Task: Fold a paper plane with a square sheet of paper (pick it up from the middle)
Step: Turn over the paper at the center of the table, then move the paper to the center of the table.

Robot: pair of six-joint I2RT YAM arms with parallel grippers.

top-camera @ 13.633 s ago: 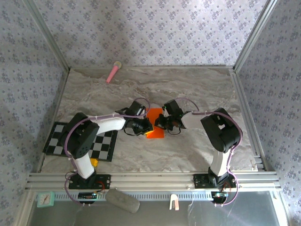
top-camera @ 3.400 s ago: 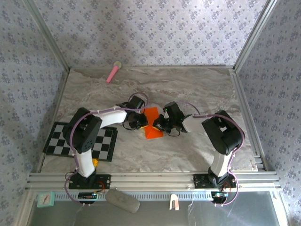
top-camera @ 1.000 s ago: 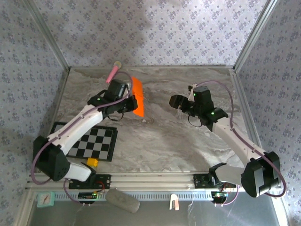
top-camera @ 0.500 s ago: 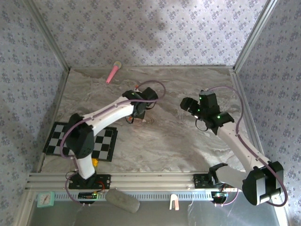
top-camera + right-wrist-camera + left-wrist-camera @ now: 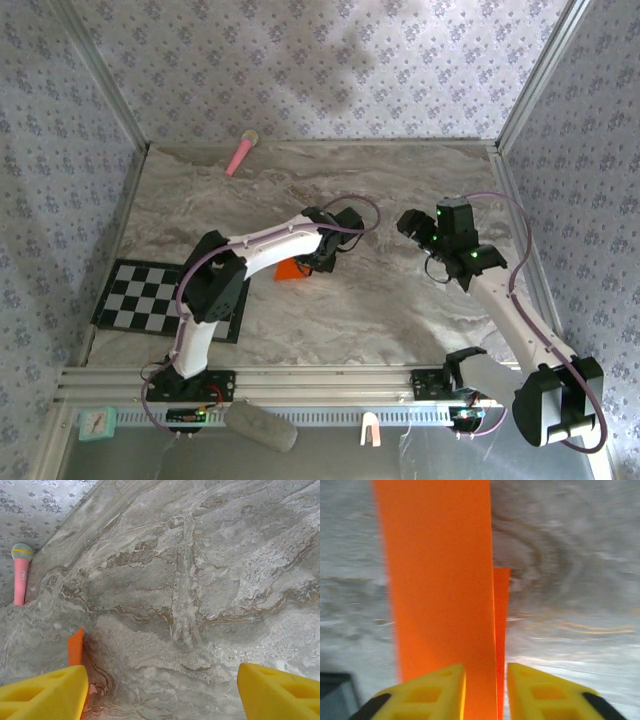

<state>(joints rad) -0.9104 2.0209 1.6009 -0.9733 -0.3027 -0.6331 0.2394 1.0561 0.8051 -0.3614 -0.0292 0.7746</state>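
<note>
The orange paper (image 5: 292,271), folded into a long narrow strip, lies low over the marble table (image 5: 400,300) near its middle. Seen from the left wrist, the paper (image 5: 440,580) runs up from between the yellow fingers. My left gripper (image 5: 486,672) is open a little: the paper sits against the left finger (image 5: 430,690), and a gap shows beside the right finger. In the top view my left gripper (image 5: 314,260) is just right of the paper. My right gripper (image 5: 405,222) hovers open to the right with nothing in it (image 5: 162,680). An orange paper tip (image 5: 76,646) shows by its left finger.
A pink stick with a pale head (image 5: 241,152) lies at the back left by the wall, and shows in the right wrist view as well (image 5: 21,572). The checkered mat (image 5: 140,295) lies at the front left. Patterned walls and metal posts close in the table.
My left arm swung the orange paper from the back left down to the table's middle, and its jaws have parted. My right arm drew back to the right.
</note>
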